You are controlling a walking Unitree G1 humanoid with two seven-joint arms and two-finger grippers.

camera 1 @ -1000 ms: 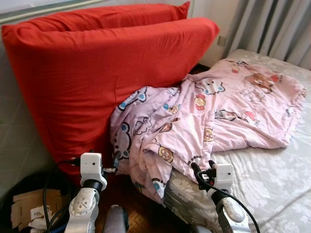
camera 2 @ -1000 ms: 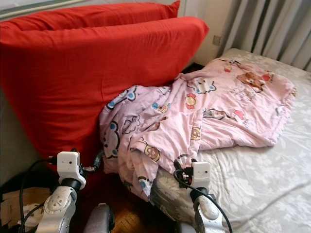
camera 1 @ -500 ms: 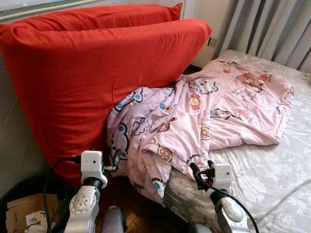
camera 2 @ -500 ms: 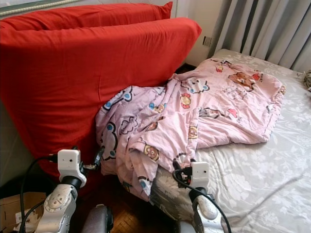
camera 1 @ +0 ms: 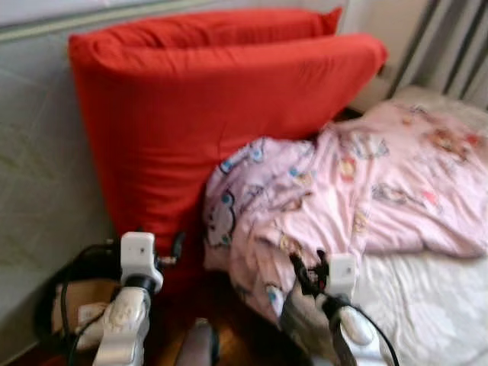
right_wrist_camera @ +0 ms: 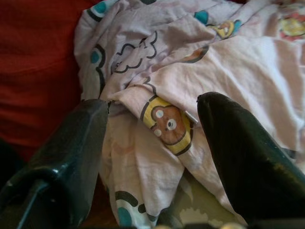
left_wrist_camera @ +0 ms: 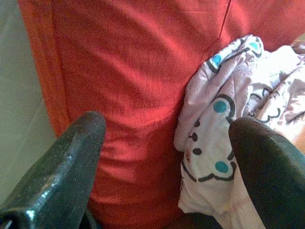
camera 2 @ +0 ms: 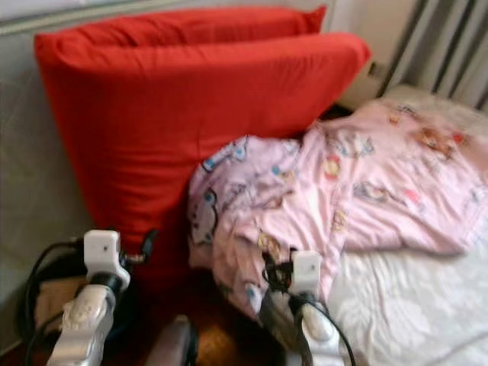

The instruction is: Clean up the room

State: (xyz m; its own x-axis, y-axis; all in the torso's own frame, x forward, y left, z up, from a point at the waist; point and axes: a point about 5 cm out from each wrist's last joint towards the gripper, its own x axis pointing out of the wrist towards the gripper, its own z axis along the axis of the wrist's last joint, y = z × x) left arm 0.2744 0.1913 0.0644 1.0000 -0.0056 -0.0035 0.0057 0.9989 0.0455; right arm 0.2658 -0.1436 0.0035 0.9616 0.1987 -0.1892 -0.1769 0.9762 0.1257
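Both hands, left hand (left_wrist_camera: 164, 157) and right hand (right_wrist_camera: 152, 143), are hanging spread apart, aiming at the rumpled pink blanket (camera 1: 343, 191) spilling off the bed (camera 1: 427, 305), probably for grabbing it.

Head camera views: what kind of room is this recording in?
Most likely a bedroom. A bed with a pale floral sheet carries a rumpled pink cartoon-print blanket, one big folded red mattress leans against the wall, and grey curtains hang behind.
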